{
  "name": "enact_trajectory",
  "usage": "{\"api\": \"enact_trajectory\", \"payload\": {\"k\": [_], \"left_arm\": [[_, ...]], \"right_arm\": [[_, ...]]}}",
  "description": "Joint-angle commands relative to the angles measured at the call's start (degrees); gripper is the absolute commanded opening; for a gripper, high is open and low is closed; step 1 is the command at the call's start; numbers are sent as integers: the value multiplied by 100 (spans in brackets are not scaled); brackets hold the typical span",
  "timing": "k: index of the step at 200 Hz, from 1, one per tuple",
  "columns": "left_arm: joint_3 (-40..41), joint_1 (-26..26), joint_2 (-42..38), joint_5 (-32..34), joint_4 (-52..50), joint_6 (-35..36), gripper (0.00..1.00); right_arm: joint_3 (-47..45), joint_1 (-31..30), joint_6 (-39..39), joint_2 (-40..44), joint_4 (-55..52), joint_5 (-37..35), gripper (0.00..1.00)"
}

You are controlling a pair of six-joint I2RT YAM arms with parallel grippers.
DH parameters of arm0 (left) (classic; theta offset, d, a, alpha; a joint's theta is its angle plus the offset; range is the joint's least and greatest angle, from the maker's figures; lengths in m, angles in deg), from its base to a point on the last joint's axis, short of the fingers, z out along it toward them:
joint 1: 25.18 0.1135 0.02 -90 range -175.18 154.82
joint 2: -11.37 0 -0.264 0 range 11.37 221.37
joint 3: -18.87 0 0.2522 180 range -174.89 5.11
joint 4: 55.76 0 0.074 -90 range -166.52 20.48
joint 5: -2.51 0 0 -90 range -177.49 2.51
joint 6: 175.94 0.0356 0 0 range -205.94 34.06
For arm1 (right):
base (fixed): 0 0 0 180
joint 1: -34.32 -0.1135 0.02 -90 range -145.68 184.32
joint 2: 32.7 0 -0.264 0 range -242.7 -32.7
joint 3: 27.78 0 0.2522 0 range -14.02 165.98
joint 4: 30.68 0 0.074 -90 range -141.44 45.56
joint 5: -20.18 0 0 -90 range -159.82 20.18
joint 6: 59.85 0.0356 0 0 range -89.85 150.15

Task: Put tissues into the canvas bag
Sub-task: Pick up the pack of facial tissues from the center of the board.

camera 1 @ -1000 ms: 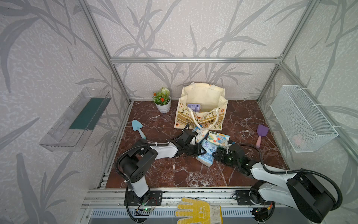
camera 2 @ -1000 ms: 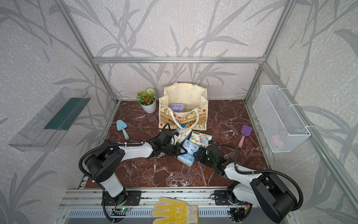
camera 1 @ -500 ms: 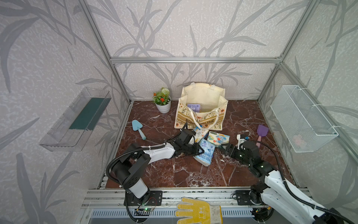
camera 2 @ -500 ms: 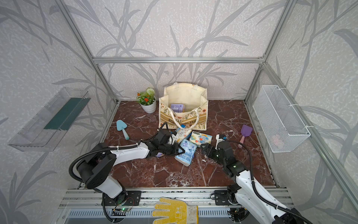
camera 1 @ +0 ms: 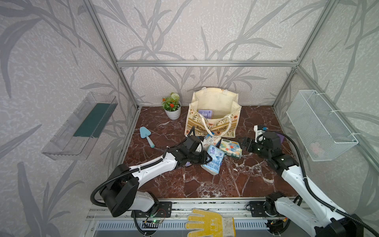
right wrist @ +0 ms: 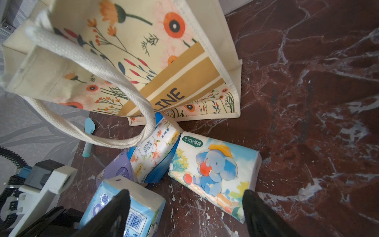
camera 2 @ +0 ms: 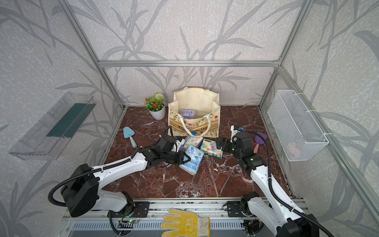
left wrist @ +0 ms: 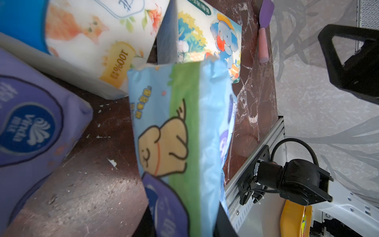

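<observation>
left gripper (camera 1: 206, 159) is clamped on one end of the blue pack (camera 1: 213, 162). The pack is tipped on edge, with its far end on the floor as far as I can tell. right gripper (right wrist: 185, 192) gapes wide and empty, with the elephant pack (right wrist: 213, 174) just ahead of its tips. The canvas bag (camera 1: 213, 123) stands beyond both grippers, one purple pack (camera 1: 205, 112) already inside.

Risks:
- An end grip on slick wrap means the pack likely pivots or slides out on the lift.
- The blue pack sits just beside the elephant pack, so right jaws going in for the elephant pack could catch it too, or bump the left gripper.
- The bag's handle (right wrist: 92, 67) droops onto the floral pack (right wrist: 155, 151) just past the elephant pack. It could snag and drag the bag.
- The front wall is soft, so a low carry hits the rim and folds it shut.
</observation>
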Motion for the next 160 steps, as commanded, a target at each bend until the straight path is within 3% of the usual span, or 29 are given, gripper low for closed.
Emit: {"api": "enact_trajectory", "payload": {"k": [1, 62, 90, 160], "left_arm": [[-221, -21, -331, 90, -414, 154, 23], [-485, -9, -1045, 471, -1202, 369, 21], [-927, 16, -1317, 916, -1809, 578, 20], [-2041, 383, -1369, 946, -2145, 1056, 20]], "right_arm": [[311, 119, -264, -152, -46, 182, 86], [730, 264, -279, -540, 99, 403, 86], [797, 256, -201, -649, 222, 481, 86], [1238, 270, -365, -933, -1, 772, 85]]}}
